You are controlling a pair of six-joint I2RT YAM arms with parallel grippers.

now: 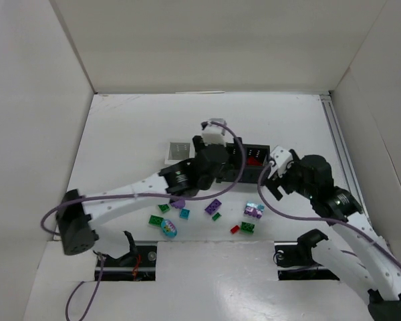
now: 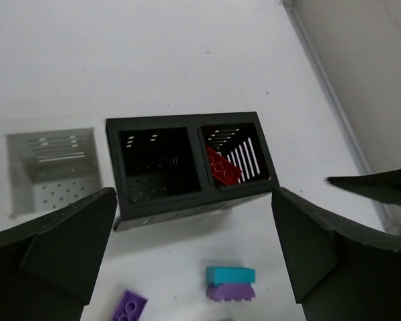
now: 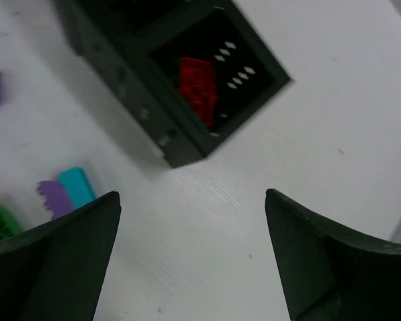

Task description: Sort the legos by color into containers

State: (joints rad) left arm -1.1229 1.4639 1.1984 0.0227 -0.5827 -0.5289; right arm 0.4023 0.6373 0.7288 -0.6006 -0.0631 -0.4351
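Several legos lie on the white table in front of the bins: purple (image 1: 212, 206), green (image 1: 155, 220), teal (image 1: 184, 213) and red (image 1: 234, 229) pieces, and a teal brick stuck on a purple one (image 1: 254, 210). That pair also shows in the left wrist view (image 2: 230, 281) and the right wrist view (image 3: 77, 186). A black two-compartment container (image 1: 254, 155) holds a red brick (image 2: 224, 166) in its right cell (image 3: 199, 80). My left gripper (image 1: 220, 168) hangs open and empty (image 2: 194, 247) before the bins. My right gripper (image 1: 271, 177) is open and empty (image 3: 192, 200) over bare table.
A pale grey perforated container (image 1: 179, 152) stands left of the black one (image 2: 53, 167). A loose purple brick (image 2: 128, 306) and a green brick (image 3: 0, 224) lie near the fingers. White walls enclose the table; a metal rail (image 1: 337, 144) runs along the right side.
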